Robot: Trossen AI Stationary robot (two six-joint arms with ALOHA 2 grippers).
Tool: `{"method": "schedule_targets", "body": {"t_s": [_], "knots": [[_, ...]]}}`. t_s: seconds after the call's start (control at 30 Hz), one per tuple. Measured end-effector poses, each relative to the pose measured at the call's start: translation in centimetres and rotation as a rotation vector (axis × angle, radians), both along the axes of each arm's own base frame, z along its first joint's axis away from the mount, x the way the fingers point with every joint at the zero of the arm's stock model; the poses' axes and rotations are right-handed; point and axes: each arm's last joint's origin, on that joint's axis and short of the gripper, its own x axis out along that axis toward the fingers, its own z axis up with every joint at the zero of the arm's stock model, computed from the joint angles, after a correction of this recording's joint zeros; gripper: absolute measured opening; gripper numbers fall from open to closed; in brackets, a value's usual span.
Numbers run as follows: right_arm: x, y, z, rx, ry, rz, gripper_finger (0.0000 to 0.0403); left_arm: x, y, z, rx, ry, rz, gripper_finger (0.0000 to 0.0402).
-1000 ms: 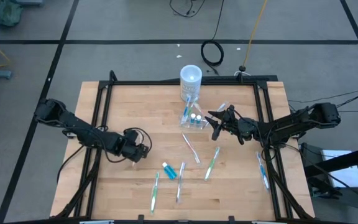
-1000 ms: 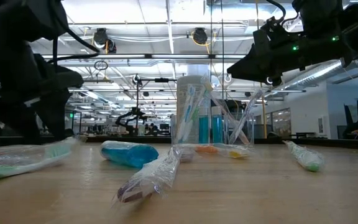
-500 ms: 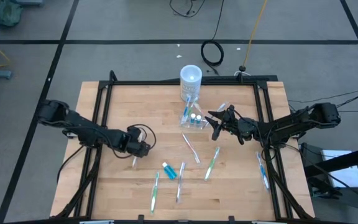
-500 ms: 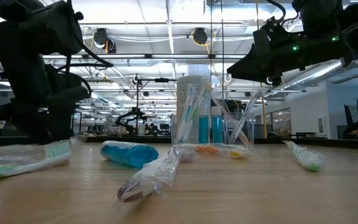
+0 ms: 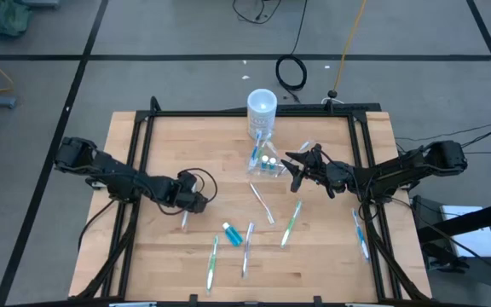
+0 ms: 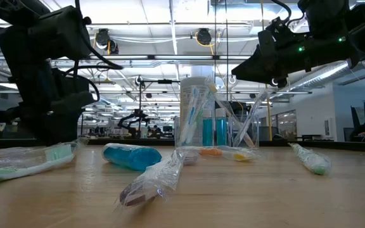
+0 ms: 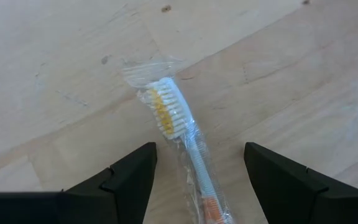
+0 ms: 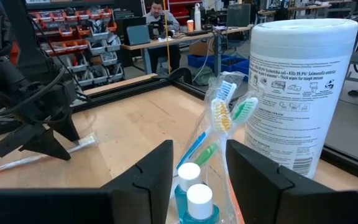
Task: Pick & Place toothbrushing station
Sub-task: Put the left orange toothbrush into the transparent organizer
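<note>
The clear container (image 5: 264, 164) stands on the table's far middle and holds several toothbrushes (image 8: 225, 106) and two white-capped blue tubes (image 8: 188, 175). My right gripper (image 5: 295, 169) is open just to its right and a little above it, and the brushes show between its fingers (image 8: 148, 180). My left gripper (image 5: 196, 203) is open over the table's left middle. A wrapped toothbrush with white and yellow bristles (image 7: 173, 121) lies flat on the wood under it, between the fingers and apart from them; it also shows in the high view (image 5: 184, 220).
A tall white cylinder (image 5: 262, 107) stands just beyond the container. Loose wrapped toothbrushes (image 5: 290, 223) (image 5: 261, 203) (image 5: 212, 260) and a blue tube (image 5: 232, 234) lie on the near middle. Another brush (image 5: 361, 234) lies by the right rail. A black frame (image 5: 228, 112) edges the table.
My left gripper has gone a little toward the table's right and far edges. The wrapped toothbrush that it covered now shows on the wood just nearer than it. My right gripper has kept still.
</note>
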Motion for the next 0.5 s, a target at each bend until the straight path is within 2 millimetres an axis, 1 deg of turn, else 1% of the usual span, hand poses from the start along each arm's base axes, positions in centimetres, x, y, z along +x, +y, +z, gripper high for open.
{"method": "schedule_targets", "body": {"t_s": [0.1, 0.17, 0.5], "knots": [[0.0, 0.0, 0.0, 0.0, 0.0, -0.001, 0.0139, 0.0, 0.2, 0.0, -0.009, 0.005, -0.002, 0.0246], [0.0, 0.0, 0.0, -0.001, 0.001, -0.002, 0.0139, 0.1, 0.5, 0.0, -0.014, 0.011, 0.003, 0.0228], [0.0, 0.0, 0.0, -0.129, 0.077, 0.01, 0.0139, 0.1, 1.8, -0.1, -0.022, 0.019, 0.059, 0.0097]]}}
